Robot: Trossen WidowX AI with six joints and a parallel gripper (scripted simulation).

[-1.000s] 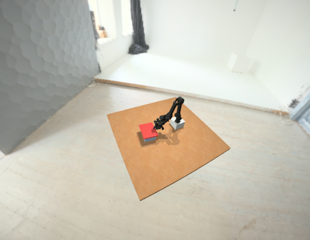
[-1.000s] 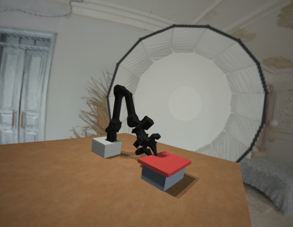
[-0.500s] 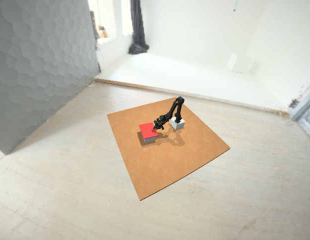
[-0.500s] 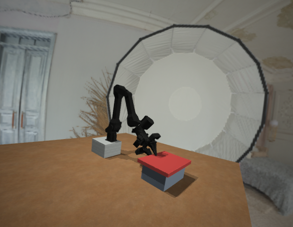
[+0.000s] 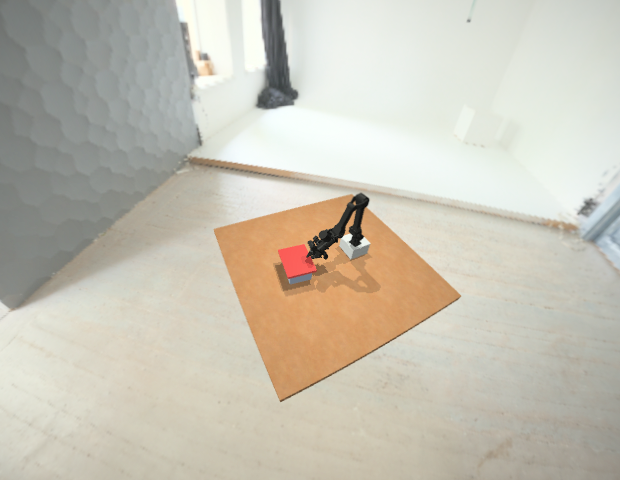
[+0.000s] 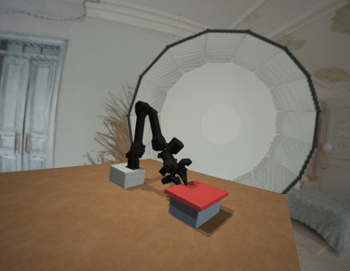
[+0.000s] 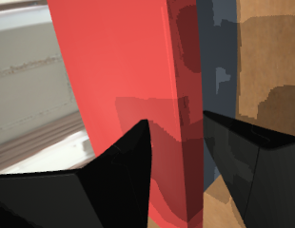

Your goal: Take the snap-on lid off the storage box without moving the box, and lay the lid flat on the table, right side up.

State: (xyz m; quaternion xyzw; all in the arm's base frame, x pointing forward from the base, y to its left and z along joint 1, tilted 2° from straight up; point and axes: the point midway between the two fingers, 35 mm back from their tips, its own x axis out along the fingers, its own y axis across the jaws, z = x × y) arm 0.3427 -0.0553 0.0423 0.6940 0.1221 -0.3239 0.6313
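Note:
The red lid (image 5: 295, 262) (image 6: 200, 193) (image 7: 119, 57) lies flat on top of the blue-grey storage box (image 5: 300, 279) (image 6: 209, 210) (image 7: 217, 43) and overhangs its sides. The box stands upright on the table (image 5: 326, 335) (image 6: 82, 221). My gripper (image 5: 308, 256) (image 6: 183, 184) (image 7: 174, 122) is shut on the lid's overhanging edge, on the side facing the arm's base. In the wrist view one finger is over the lid's top face and the other is under the rim, beside the box wall. The lower fingertip is hidden behind the lid in the exterior view. No clear gap shows between lid and box.
The arm's pale grey base block (image 5: 354, 251) (image 6: 126, 179) stands on the table behind the gripper. The table's edges show in the top view, with the nearest one to the box on the left.

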